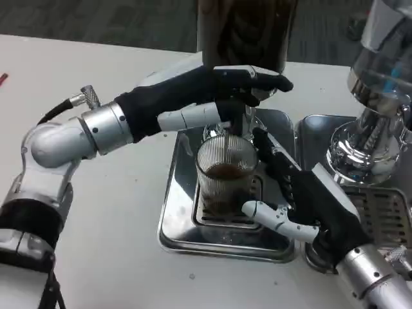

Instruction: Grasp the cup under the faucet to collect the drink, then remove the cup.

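A ribbed glass cup (225, 175) stands on the grille of a steel drip tray (177, 225), directly under the faucet (239, 123). A stream falls into the cup, and brown drink fills it to about half. My right hand (302, 203) is held open around the cup from the right, with dark fingers (270, 154) behind it and a white thumb (273, 217) across its lower front. My left hand (206, 96) reaches in from the left and holds the faucet lever above the cup, its fingers stretched over the top toward the right.
The dark drink tank (248, 32) rises behind the faucet. A second shiny dispenser (373, 129) with its own drip tray (386, 212) stands close on the right, just beyond my right wrist. A small red object (2, 78) lies at the table's left edge.
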Robot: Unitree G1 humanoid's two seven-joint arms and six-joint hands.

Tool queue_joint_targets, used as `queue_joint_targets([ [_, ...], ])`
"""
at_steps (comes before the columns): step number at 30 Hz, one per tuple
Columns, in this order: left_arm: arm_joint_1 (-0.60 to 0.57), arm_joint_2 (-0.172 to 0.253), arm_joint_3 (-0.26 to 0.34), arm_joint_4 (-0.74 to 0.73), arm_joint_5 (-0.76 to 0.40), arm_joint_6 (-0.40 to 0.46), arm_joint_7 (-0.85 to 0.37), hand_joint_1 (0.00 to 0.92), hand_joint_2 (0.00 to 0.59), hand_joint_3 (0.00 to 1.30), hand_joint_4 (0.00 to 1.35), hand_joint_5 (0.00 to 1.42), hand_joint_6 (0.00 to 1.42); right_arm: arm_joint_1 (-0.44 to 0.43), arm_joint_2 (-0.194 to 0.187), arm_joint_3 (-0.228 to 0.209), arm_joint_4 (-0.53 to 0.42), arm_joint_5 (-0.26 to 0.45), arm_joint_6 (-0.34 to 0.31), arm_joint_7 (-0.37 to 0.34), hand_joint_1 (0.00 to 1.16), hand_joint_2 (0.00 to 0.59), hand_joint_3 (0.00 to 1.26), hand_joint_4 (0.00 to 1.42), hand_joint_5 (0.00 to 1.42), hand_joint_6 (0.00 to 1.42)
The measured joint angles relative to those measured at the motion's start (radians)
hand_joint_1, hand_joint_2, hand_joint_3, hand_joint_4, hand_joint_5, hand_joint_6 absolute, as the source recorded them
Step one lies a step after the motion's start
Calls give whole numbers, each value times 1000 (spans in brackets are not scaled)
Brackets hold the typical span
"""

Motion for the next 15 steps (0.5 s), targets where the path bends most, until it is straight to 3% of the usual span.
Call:
queue_joint_targets([
  [11, -18, -10, 92, -26, -109, 190, -141, 0, 57, 288, 172, 163, 213, 1, 22, 2, 16, -1, -3, -4, 637, 255, 0, 0, 0, 2],
  [15, -32, -17, 127, -26, -142, 302, -206, 0, 38, 297, 181, 180, 220, 6, 26, 3, 16, -6, -5, -13, 638, 256, 0, 0, 0, 2],
])
